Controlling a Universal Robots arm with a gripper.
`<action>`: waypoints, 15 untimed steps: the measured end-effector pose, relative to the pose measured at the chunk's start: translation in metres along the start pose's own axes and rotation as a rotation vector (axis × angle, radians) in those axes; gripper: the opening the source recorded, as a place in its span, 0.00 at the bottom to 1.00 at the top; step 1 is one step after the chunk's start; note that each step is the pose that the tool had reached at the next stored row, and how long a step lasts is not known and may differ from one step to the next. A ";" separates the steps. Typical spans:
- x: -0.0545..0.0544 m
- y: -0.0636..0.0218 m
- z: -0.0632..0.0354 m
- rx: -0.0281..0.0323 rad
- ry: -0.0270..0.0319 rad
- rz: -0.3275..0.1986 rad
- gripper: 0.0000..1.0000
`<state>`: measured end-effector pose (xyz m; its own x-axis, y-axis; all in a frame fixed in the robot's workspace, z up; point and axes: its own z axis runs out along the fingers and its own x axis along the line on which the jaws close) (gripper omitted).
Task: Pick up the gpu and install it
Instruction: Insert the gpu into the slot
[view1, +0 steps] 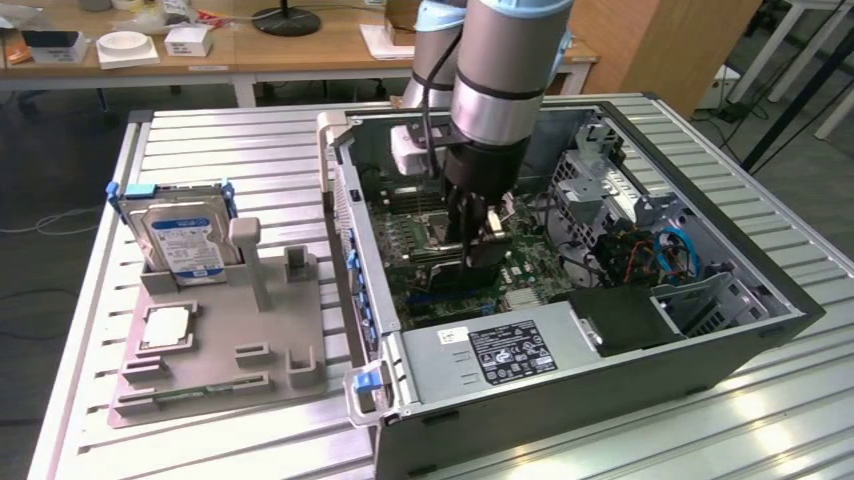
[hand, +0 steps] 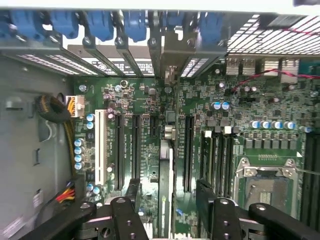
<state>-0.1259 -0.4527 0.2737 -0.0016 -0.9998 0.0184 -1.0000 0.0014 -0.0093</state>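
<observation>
The gpu (hand: 165, 190) stands edge-on in the motherboard (hand: 210, 100) slot; gripper (hand: 167, 192) jaws apart astride it, released; seating needs checking.

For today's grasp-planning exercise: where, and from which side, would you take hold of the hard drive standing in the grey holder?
Pinch the hard drive by its upper half, across the two flat faces, coming straight down from above. It stands upright with its lower end sunk in the grey holder, so probably only the top is free.
</observation>
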 end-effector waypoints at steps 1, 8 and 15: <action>0.000 -0.0001 -0.0045 0.0000 0.0000 0.000 0.57; 0.000 -0.0002 -0.0191 0.0001 -0.0002 0.000 0.56; 0.000 -0.0002 -0.0191 0.0000 -0.0001 0.000 0.25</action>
<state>-0.1259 -0.4527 0.2928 -0.0020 -0.9998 0.0183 -1.0000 0.0018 -0.0093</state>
